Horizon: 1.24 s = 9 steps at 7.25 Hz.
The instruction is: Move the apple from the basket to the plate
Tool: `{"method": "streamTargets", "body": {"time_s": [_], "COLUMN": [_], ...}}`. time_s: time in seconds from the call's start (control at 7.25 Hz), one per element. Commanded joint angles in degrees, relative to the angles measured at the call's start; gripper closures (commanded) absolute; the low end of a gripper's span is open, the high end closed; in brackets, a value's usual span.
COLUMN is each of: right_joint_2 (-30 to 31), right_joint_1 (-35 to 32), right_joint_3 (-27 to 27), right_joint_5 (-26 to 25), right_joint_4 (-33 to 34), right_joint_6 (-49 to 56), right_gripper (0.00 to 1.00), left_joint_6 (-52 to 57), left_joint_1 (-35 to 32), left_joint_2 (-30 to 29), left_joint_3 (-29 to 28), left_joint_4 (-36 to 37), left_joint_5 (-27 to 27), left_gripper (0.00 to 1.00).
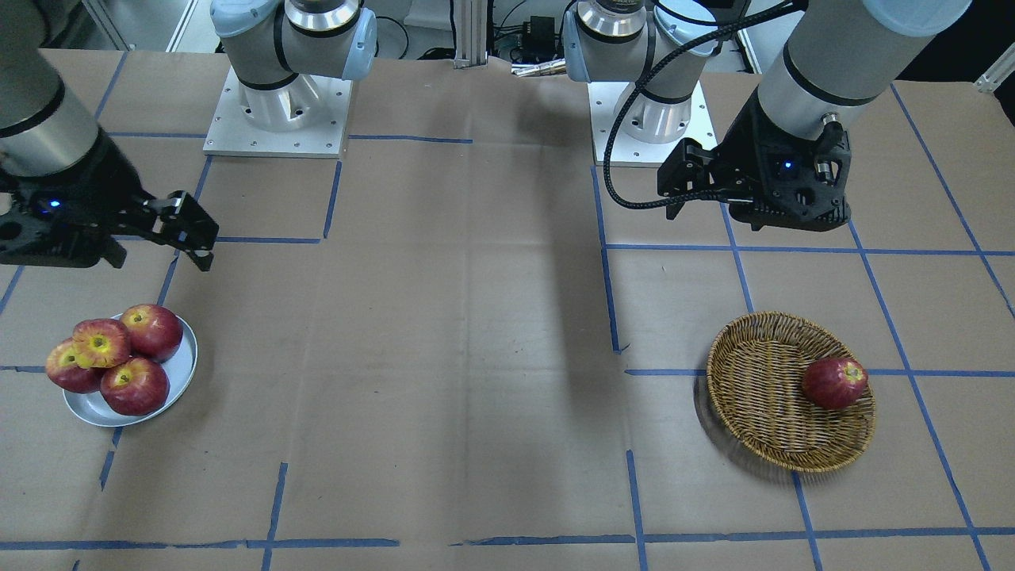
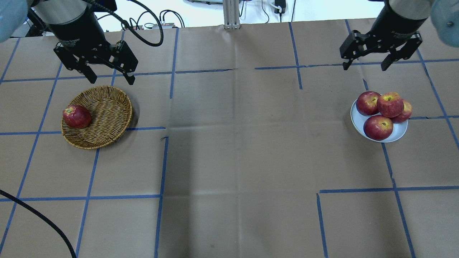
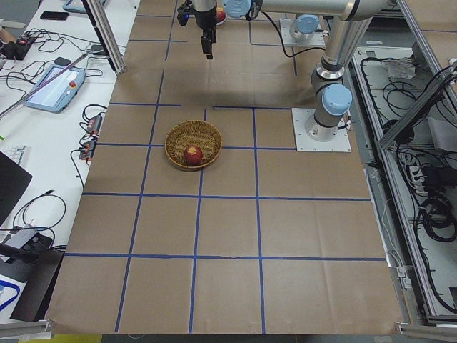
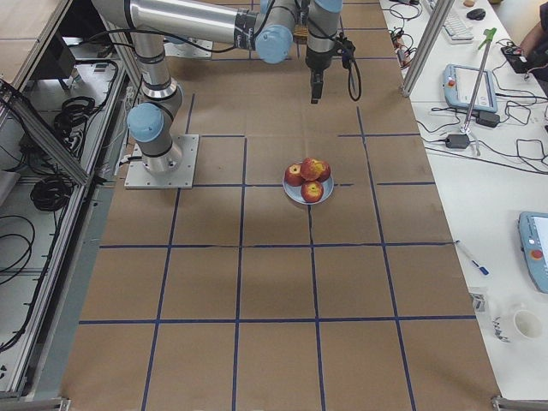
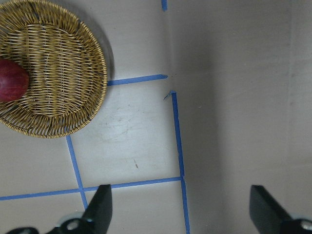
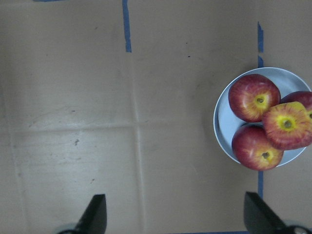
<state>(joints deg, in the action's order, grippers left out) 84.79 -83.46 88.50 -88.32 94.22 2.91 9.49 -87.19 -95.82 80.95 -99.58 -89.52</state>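
The apple (image 1: 101, 342), red with large yellow patches, lies on top of three darker red apples on the silver-grey plate (image 1: 184, 373); it also shows in the overhead view (image 2: 389, 104) and the right wrist view (image 6: 287, 124). The wicker basket (image 2: 107, 111) holds one dark red apple (image 2: 76, 116) at its outer side. My left gripper (image 2: 111, 80) is open and empty, in the air just beyond the basket. My right gripper (image 2: 364, 67) is open and empty, in the air beyond the plate (image 2: 398, 133).
Brown paper with a grid of blue tape lines (image 2: 161, 161) covers the table. The two arm bases (image 1: 277, 111) stand at the robot's edge. A black cable (image 2: 36, 215) crosses the near left corner in the overhead view.
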Motion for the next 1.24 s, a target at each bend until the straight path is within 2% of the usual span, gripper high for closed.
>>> {"method": "streamTargets", "body": {"time_s": [0.0, 1.1], "right_joint_2": [0.6, 1.8], "right_joint_1": [-6.9, -5.9], "right_joint_3": [-0.1, 0.2], "right_joint_5": [-2.1, -2.6], "right_joint_4": [-0.7, -0.5], "right_joint_6": [-8.1, -6.0], "right_gripper": [0.00, 0.00], "left_joint_6": [0.0, -0.1], "left_joint_1": [0.0, 0.0], "left_joint_2": [0.0, 0.0], "left_joint_3": [0.0, 0.4], "left_joint_4": [0.0, 0.9], "left_joint_5": [0.0, 0.0], "left_gripper": [0.01, 0.01]}}
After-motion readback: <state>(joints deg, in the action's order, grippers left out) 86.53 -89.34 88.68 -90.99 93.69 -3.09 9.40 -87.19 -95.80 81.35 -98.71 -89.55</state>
